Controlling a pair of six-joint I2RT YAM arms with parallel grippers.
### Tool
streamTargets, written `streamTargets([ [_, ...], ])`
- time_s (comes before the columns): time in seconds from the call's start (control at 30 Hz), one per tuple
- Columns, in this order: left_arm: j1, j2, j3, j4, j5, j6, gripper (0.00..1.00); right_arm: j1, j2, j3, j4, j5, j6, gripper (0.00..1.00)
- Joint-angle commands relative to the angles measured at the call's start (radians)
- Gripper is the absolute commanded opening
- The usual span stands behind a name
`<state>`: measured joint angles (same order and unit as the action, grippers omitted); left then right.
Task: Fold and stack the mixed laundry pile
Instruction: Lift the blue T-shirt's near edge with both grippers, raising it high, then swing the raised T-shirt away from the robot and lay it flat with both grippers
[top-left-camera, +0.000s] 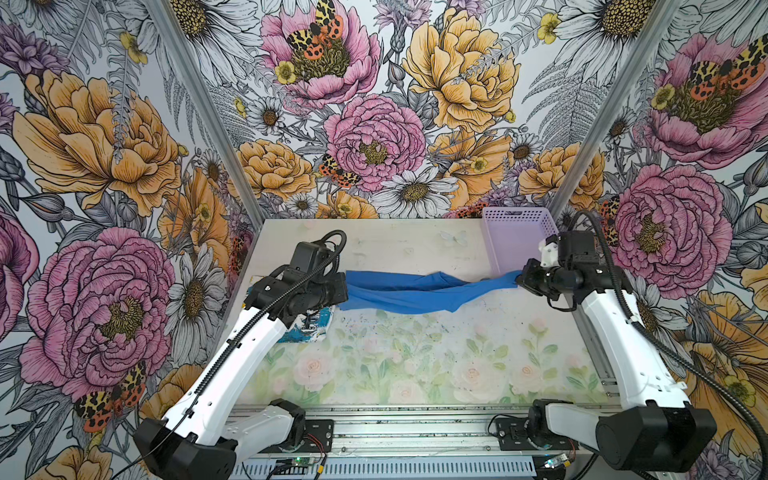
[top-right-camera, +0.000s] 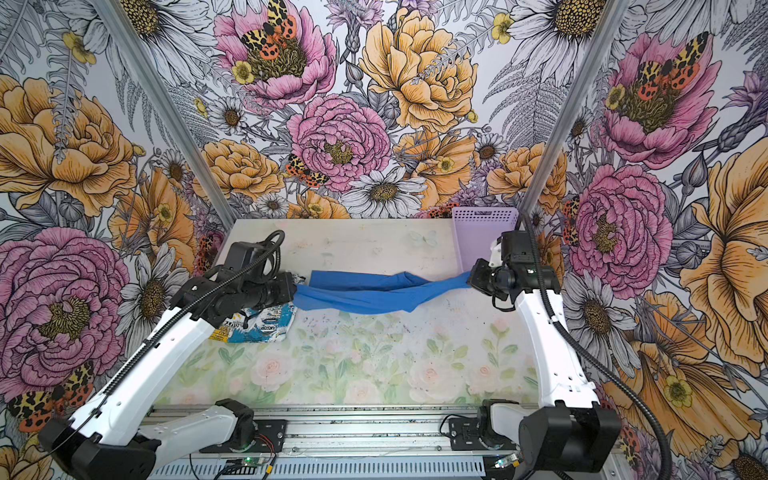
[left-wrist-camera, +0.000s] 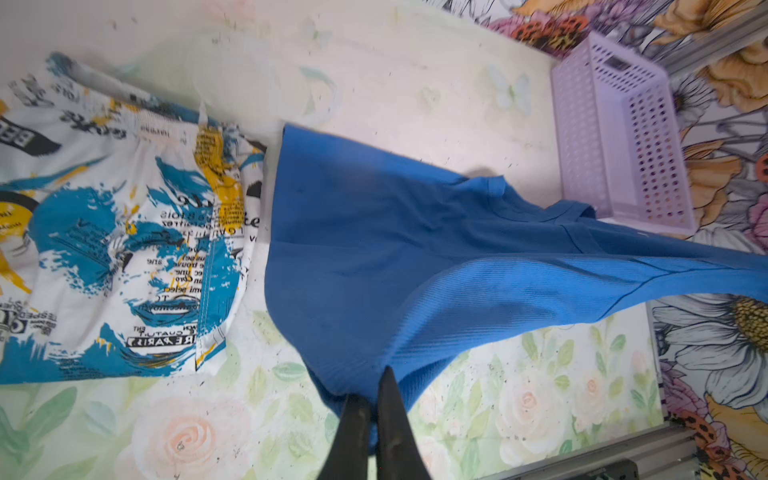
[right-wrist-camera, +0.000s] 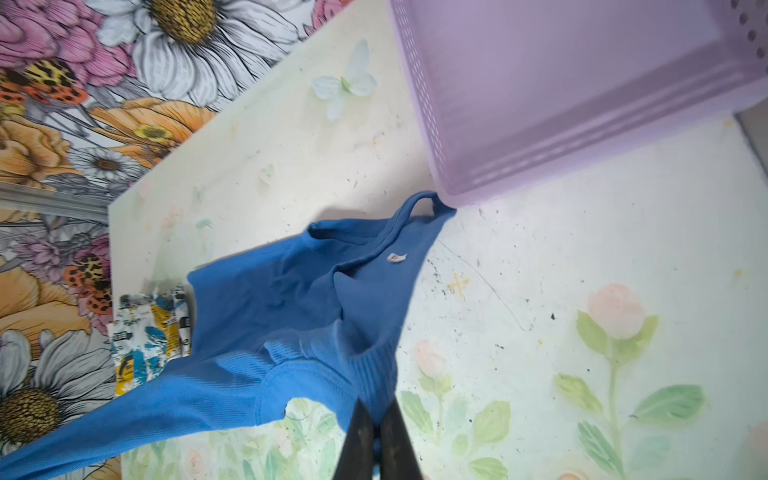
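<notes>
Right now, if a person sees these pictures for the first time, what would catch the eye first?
First the blue T-shirt, pulled out long across the middle of the table between the left gripper and the right gripper, each shut on one end. Next the white printed garment with blue and yellow splashes, lying at the table's left side under the left arm. The lavender basket stands at the far right corner.

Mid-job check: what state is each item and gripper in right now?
Left gripper: shut on the blue shirt.
Right gripper: shut on the blue shirt.
Blue shirt: unfolded, twisted, stretched between both grippers.
Printed garment: lying on the table, not held.
Basket: upright, nothing visible inside.
</notes>
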<state>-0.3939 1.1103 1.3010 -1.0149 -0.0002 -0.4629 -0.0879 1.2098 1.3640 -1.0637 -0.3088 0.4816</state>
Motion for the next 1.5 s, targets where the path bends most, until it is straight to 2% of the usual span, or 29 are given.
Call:
streamTargets([
  [0.0, 0.015, -0.034, 0.084, -0.011, -0.089, 0.062, 0.00, -0.036, -0.019, 0.124, -0.130, -0.026, 0.016, 0.00],
  [0.2, 0.036, -0.067, 0.242, 0.005, -0.153, 0.126, 0.00, -0.099, -0.016, 0.388, -0.241, -0.065, 0.013, 0.00],
  [0.4, 0.036, -0.016, 0.353, 0.091, -0.142, 0.200, 0.00, -0.102, 0.085, 0.590, -0.238, -0.085, 0.009, 0.00],
  [0.57, 0.049, 0.096, 0.405, 0.187, -0.112, 0.256, 0.00, -0.102, 0.182, 0.620, -0.134, -0.082, 0.003, 0.00],
  [0.8, 0.132, 0.231, 0.406, 0.339, -0.022, 0.262, 0.00, -0.101, 0.325, 0.609, 0.056, -0.118, 0.041, 0.00],
  [1.0, 0.164, 0.355, 0.504, 0.400, 0.011, 0.291, 0.00, -0.101, 0.467, 0.768, 0.103, -0.137, 0.061, 0.00],
  [1.1, 0.165, 0.388, 0.537, 0.404, 0.024, 0.295, 0.00, -0.104, 0.495, 0.797, 0.104, -0.144, 0.059, 0.00],
  [1.23, 0.163, 0.343, 0.415, 0.425, 0.035, 0.280, 0.00, -0.102, 0.467, 0.657, 0.133, -0.171, 0.052, 0.00],
  [1.47, 0.148, 0.098, -0.121, 0.502, 0.027, 0.194, 0.00, -0.102, 0.229, 0.028, 0.306, -0.218, 0.059, 0.00],
])
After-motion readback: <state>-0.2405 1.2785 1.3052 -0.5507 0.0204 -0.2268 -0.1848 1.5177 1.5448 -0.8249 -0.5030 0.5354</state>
